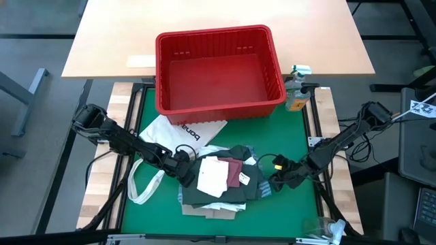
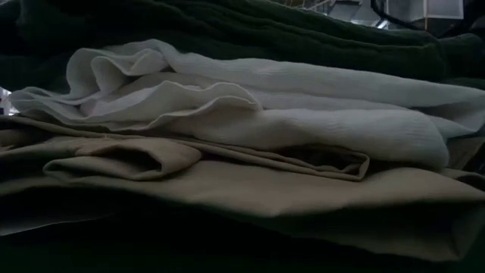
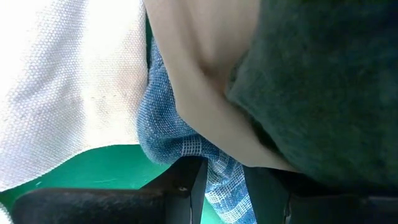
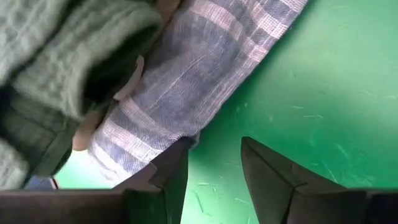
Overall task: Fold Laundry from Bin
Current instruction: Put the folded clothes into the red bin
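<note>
The laundry (image 1: pixel 219 182) lies heaped mid-table on the green mat: a white piece (image 1: pixel 212 175), a maroon piece (image 1: pixel 235 170), a dark green-grey top (image 1: pixel 221 197) and tan cloth (image 2: pixel 227 189) underneath. The red bin (image 1: pixel 218 68) stands behind the heap with nothing inside it. My left gripper (image 1: pixel 182 165) is at the heap's left side, part open at blue-striped cloth (image 3: pixel 168 137). At the heap's right side my right gripper (image 4: pixel 214 149) stands open over bare mat, next to a blue-striped edge (image 4: pixel 186 81). My left gripper has its two fingers apart at a bunched fold of the blue-striped cloth (image 3: pixel 219 175), coming in slanting down from the table's left. The cloth runs on under the tan layer (image 3: pixel 205 68) and the dark green top (image 3: pixel 317 81), which lie on it. My right gripper has one fingertip (image 4: pixel 177 155) right at the striped cloth's edge; whether it touches, I cannot tell.
A white tote bag (image 1: pixel 178 131) with black lettering lies left of the heap, its straps (image 1: pixel 143 184) looping toward the near edge. A spray bottle (image 1: pixel 297 92) stands right of the bin. Bare green mat (image 1: pixel 293 136) lies to the right.
</note>
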Motion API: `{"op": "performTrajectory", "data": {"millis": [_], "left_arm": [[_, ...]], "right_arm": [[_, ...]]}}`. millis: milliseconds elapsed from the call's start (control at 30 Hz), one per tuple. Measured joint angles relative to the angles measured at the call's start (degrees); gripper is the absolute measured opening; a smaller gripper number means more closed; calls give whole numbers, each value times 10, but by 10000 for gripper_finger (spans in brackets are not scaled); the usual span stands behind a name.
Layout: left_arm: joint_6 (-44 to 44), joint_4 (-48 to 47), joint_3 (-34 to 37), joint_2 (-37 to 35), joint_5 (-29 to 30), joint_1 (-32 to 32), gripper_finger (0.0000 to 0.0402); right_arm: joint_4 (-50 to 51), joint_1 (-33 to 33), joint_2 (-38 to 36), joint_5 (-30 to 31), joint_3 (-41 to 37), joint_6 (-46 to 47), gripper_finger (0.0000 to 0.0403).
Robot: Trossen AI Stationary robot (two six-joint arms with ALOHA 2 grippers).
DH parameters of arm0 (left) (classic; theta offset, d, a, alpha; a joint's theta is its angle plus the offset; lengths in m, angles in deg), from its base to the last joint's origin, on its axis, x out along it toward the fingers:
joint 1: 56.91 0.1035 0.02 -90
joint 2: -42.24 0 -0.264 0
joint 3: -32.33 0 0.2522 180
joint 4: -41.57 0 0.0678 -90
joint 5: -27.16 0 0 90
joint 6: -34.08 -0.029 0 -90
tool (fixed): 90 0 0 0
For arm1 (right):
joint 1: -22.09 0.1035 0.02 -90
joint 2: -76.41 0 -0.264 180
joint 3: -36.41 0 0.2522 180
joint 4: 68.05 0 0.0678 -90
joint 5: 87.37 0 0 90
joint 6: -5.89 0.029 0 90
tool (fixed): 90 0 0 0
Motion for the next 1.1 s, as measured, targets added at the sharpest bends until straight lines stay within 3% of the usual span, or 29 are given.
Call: {"op": "performTrajectory", "data": {"millis": [100,267,367,533,733,1100], "left_arm": [[0,0,0,0,0,0,97],[0,0,0,0,0,0,97],[0,0,0,0,0,0,97],[0,0,0,0,0,0,97],[0,0,0,0,0,0,97],[-3,0,0,0,0,0,97]], "right_arm": [[0,-28,-6,-36,0,0,150],[-1,-91,-26,-185,0,-2,150],[0,-120,-31,-229,0,-3,150],[1,-152,-31,-216,0,-29,150],[0,-156,-30,-124,0,-31,150],[-29,-156,34,-122,0,1,150]]}}
